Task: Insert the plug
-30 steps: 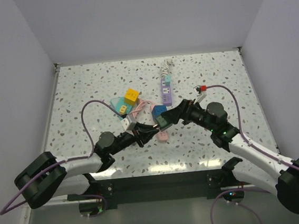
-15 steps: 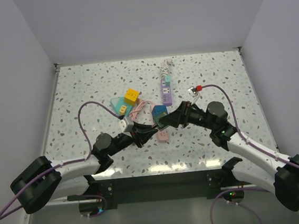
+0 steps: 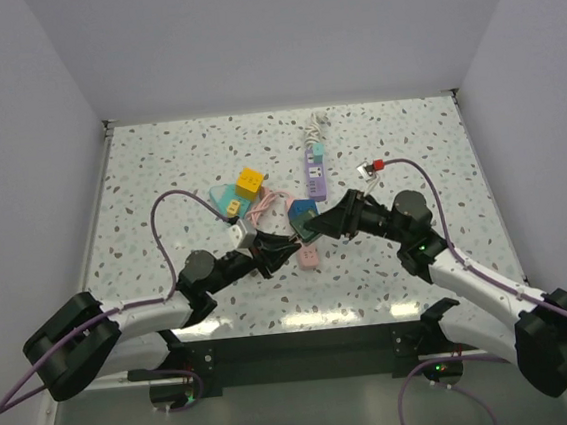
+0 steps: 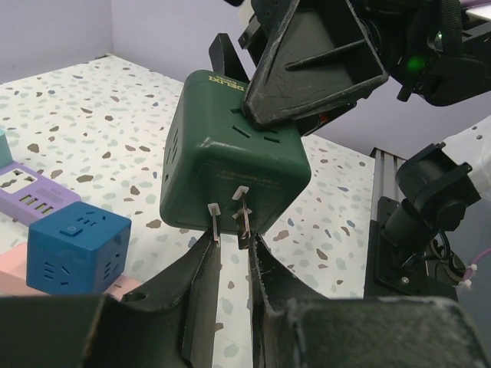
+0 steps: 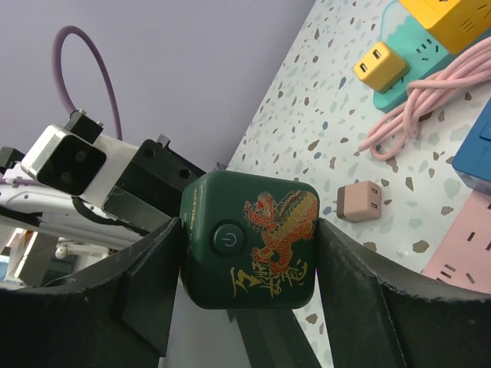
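Speckled table [image 3: 159,174], pale lilac walls [image 3: 276,32] all round. The right gripper [image 5: 249,261] clamps the green socket cube [image 4: 230,161] mid-air. The left gripper [image 4: 230,261] is closed on the prongs sticking out of the cube's face.

A purple power strip [image 3: 315,172] is laid toward the far edge of the desk [image 3: 158,164]. A yellow cube [image 3: 251,182], blue cube [image 3: 301,211] and pink cable [image 3: 266,206] are grouped near its centre.

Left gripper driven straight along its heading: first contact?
The green cube socket in the right gripper; the left gripper is already closed on its prongs.
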Robot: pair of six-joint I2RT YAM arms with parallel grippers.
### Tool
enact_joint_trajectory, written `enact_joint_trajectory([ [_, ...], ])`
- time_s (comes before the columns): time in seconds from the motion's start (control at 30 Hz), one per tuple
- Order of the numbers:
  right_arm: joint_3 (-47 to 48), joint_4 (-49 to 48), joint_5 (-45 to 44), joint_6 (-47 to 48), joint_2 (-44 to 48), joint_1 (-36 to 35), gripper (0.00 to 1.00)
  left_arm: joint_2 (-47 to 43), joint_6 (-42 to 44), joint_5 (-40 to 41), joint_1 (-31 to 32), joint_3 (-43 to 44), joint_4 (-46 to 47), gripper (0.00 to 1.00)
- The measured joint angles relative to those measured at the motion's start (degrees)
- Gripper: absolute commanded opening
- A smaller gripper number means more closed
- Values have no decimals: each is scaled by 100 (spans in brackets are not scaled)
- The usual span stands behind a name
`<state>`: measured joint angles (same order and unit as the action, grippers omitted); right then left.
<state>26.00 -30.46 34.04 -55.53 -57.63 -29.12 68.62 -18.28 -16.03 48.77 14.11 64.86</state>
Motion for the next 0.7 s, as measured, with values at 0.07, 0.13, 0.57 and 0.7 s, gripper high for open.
enact_joint_trajectory([
  [0.07,0,59,-52,55,22,15,0,46,-2,22,0,37,-35,24],
  [0.13,0,214,-142,179,111,9,0,81,2,42,0,59,-94,40],
  [0.57,109,1394,-1102,1141,542,-98,0,79,50,144,4,70,-562,85],
  [0.7,286,1851,-1556,1497,540,-98,0,-105,50,284,4,-170,-765,85],
])
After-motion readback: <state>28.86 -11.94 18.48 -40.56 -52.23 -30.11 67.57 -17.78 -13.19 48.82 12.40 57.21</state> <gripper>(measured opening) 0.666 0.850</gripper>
